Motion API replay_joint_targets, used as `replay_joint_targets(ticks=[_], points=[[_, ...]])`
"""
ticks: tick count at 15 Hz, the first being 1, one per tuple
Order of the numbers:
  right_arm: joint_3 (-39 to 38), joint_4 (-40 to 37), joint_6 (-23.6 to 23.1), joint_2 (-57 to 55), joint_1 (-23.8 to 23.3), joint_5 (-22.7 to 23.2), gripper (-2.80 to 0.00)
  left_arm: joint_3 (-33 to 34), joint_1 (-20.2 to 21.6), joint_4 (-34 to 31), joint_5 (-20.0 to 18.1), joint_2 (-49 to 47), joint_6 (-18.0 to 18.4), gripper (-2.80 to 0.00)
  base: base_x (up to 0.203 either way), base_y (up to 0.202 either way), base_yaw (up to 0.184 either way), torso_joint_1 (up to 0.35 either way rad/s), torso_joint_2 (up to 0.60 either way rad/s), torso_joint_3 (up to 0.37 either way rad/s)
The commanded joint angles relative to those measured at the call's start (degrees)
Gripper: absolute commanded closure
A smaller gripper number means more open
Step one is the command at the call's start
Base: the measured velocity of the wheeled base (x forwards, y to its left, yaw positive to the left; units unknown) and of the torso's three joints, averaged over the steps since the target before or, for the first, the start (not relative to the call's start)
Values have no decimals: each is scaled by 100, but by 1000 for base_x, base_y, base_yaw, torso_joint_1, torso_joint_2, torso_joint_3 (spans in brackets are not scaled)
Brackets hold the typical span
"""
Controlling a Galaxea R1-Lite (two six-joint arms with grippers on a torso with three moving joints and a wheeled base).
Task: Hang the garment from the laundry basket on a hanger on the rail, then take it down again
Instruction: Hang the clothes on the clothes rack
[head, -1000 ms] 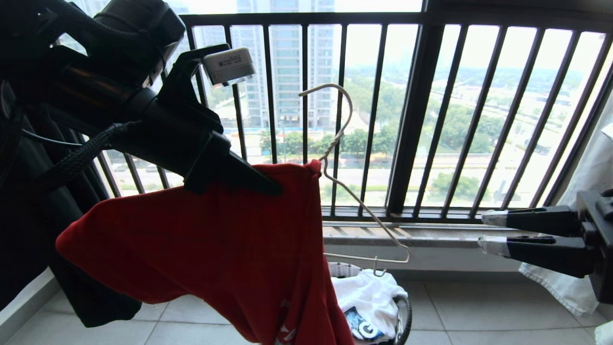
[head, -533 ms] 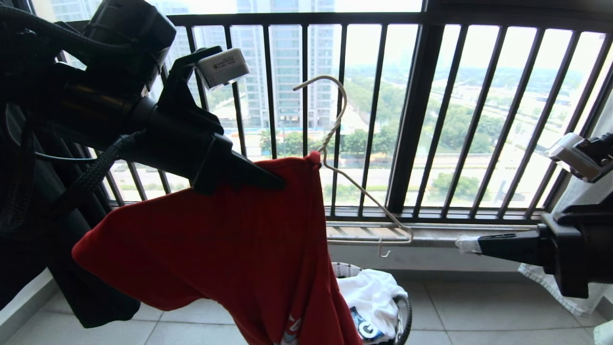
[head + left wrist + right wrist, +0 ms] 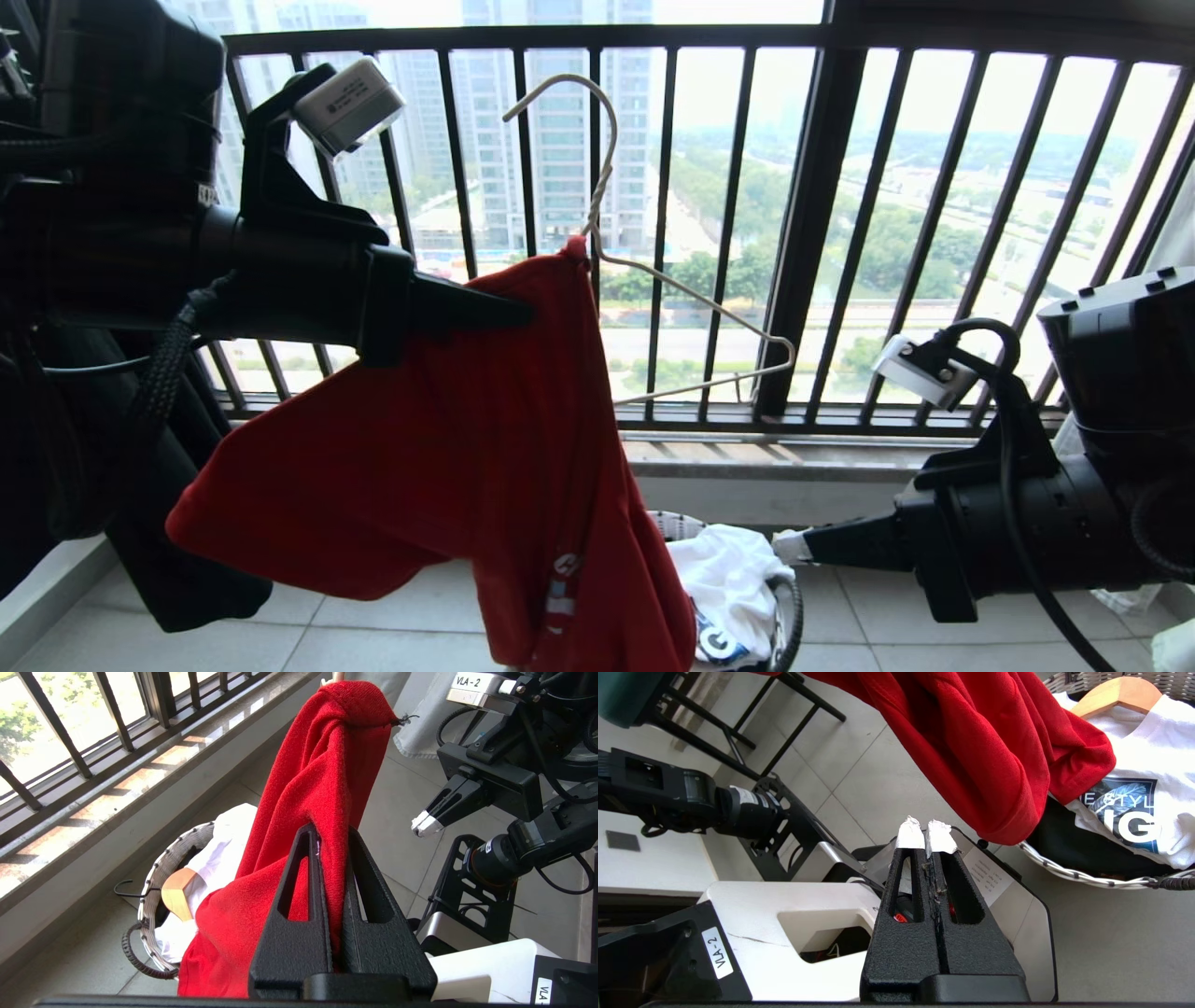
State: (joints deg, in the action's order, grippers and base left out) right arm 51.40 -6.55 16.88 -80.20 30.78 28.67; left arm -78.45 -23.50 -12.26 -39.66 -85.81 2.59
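- Head view: the left gripper (image 3: 518,313) is raised on the left, its fingers pinched on the shirt (image 3: 448,448) just below the collar; the hanger (image 3: 653,271) sits half inside that collar, hook up, long axis sloping down to the right, one bare arm poking out against the railing (image 3: 803,233); the shirt droops to the basket (image 3: 792,621), where a white garment (image 3: 724,583) lies; the right gripper (image 3: 789,546) is low on the right, pointing left, fingers pressed together on nothing; no rail shows here, so I judge it lies above the frame, and the hook must go up to it.
- Left wrist view: both fingers (image 3: 299,896) clamp a fold of red cloth, the collar bunched beyond the tips; the right gripper's taped tips (image 3: 423,826) hang off to one side, apart from the cloth; a wooden hanger (image 3: 180,891) rests in the basket.
- Right wrist view: the taped tips (image 3: 927,833) meet, empty; the shirt's hem hangs just past them, not touching; the left arm is the nearer one to the hanger, already carrying it.
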Motion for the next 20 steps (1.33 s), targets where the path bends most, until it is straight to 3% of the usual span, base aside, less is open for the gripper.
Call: replay_joint_targets(ticks=[1, 7, 9, 14, 15, 17, 20], points=[[-14, 154, 168, -274, 189, -11, 0, 5, 12, -4, -16, 126, -31, 0, 0, 0, 0, 0, 0, 0], [-76, 1373, 1928, -546, 200, -23, 0, 46, -120, -13, -51, 120, -242, 0, 0, 0, 0, 0, 0, 0], [-55, 1536, 2184, -694, 198, -136, 0, 53, -190, -5, -60, 83, -319, 0, 0, 0, 0, 0, 0, 0], [-32, 1657, 2540, -805, 300, -290, 0, -92, -295, 133, -60, 100, -930, 0, 0, 0, 0, 0, 0, 0], [-33, 1657, 2540, -813, 329, -337, -280, -84, -295, 252, -60, 110, -1067, 0, 0, 0, 0, 0, 0, 0], [-30, 1660, 2540, -884, 364, -451, -280, -68, -295, 406, -51, 161, -1278, 0, 0, 0, 0, 0, 0, 0], [-8, 1893, 2557, -1157, 442, -903, -280, -57, -322, 409, -56, 170, -1278, 0, 0, 0, 0, 0, 0, 0]])
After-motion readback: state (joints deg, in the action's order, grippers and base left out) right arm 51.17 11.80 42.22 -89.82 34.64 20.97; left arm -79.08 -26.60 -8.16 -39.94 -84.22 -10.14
